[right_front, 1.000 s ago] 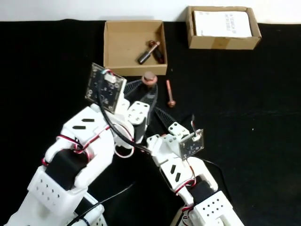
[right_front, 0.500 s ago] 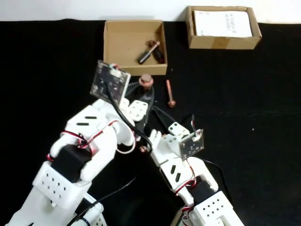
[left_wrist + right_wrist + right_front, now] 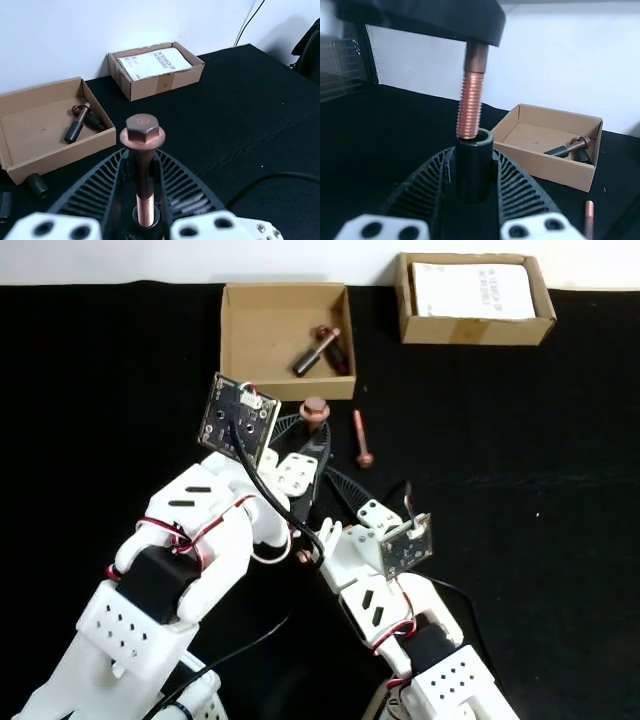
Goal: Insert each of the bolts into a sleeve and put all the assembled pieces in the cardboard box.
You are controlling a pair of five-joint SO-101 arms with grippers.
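The bolt, clamped in the left claw, stands tip-down at the mouth of the upright sleeve clamped in the right claw, axes nearly aligned.

desk: black top, running back to a white wall.
cardboard box: open, near the far edge, left of middle.
second box: at the far edge, toward the right corner.
bolt: lying flat, just beside the cardboard box's near right corner.
sleeves: two, dark, just beside the cardboard box's near wall.
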